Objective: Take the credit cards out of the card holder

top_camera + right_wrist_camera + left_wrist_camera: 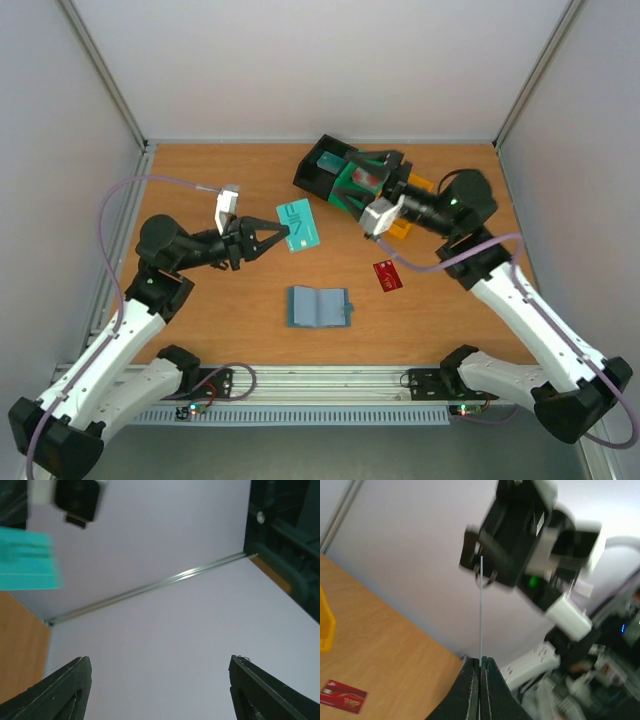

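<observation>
The light blue card holder (318, 306) lies open on the wooden table, near the front middle. A dark red credit card (387, 275) (342, 696) lies flat to its right. My left gripper (284, 237) (480, 661) is shut on a pale teal credit card (299, 226), held above the table; the left wrist view shows this card edge-on as a thin line (481, 610). My right gripper (342, 180) (159, 662) hangs open over the bins with nothing between its fingers. In its view the teal card (27, 560) shows at the upper left.
A black bin (322, 166) (285, 545), a green bin (360, 182) and an orange bin (416, 190) (325, 625) stand together at the back right, under the right wrist. Grey walls close in the table on three sides.
</observation>
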Controlling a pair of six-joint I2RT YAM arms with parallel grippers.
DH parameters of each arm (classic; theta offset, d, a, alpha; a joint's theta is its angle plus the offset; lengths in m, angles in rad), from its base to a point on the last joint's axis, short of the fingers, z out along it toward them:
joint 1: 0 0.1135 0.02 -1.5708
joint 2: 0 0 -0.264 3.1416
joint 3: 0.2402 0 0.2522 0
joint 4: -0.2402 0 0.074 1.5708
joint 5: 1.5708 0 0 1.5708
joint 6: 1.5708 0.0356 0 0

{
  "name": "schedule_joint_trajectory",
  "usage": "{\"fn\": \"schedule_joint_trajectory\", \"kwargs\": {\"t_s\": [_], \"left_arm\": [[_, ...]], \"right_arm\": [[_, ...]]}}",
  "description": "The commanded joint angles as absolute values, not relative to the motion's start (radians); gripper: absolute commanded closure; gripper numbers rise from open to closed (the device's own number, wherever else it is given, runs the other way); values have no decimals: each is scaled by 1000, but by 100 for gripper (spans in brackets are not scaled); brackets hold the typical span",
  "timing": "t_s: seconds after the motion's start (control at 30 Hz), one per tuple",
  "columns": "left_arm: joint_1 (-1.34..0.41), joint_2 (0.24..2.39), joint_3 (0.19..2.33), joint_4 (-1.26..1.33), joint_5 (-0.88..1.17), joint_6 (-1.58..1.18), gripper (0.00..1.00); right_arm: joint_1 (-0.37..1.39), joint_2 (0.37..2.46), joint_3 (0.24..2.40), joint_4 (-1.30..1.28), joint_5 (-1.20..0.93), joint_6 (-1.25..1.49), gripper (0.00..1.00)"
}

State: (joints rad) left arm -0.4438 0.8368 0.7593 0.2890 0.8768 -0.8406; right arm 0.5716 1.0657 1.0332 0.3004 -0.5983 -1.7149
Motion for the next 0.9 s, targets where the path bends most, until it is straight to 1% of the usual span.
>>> {"fn": "schedule_joint_trajectory", "kwargs": {"t_s": [0.0,0.07,0.1,0.17,0.2,0.23,0.27,0.33,0.37,0.43,0.57,0.63,0.87], "left_arm": [[-454,757,760,218,1082,-527,100],[-454,717,775,-44,1029,-225,100],[-454,710,783,-152,987,-21,100],[-454,715,803,-325,911,222,100],[-454,719,812,-390,868,346,100],[-454,724,821,-436,840,403,100],[-455,730,829,-476,818,460,100],[-457,732,841,-503,800,519,100],[-458,731,843,-501,798,533,100],[-460,733,843,-491,807,523,100],[-463,743,833,-477,846,453,100],[-465,744,825,-464,861,420,100],[-468,753,815,-437,875,377,100]], "right_arm": [[538,1031,1317,-265,-732,-1445,23],[537,1065,1451,-488,-726,-1304,21],[536,1093,1535,-612,-735,-1240,21],[536,1176,1705,-871,-795,-1146,21],[536,1222,1784,-1019,-846,-1093,24],[537,1274,1851,-1105,-886,-1034,28],[538,1319,1905,-1168,-914,-956,35],[545,1384,1947,-1218,-923,-797,45],[562,1400,1935,-1216,-905,-737,46],[632,1422,1888,-1209,-813,-688,46],[752,1477,1900,-1271,-682,-690,41],[810,1496,1892,-1264,-624,-685,40],[900,1557,1881,-1294,-544,-722,40]]}}
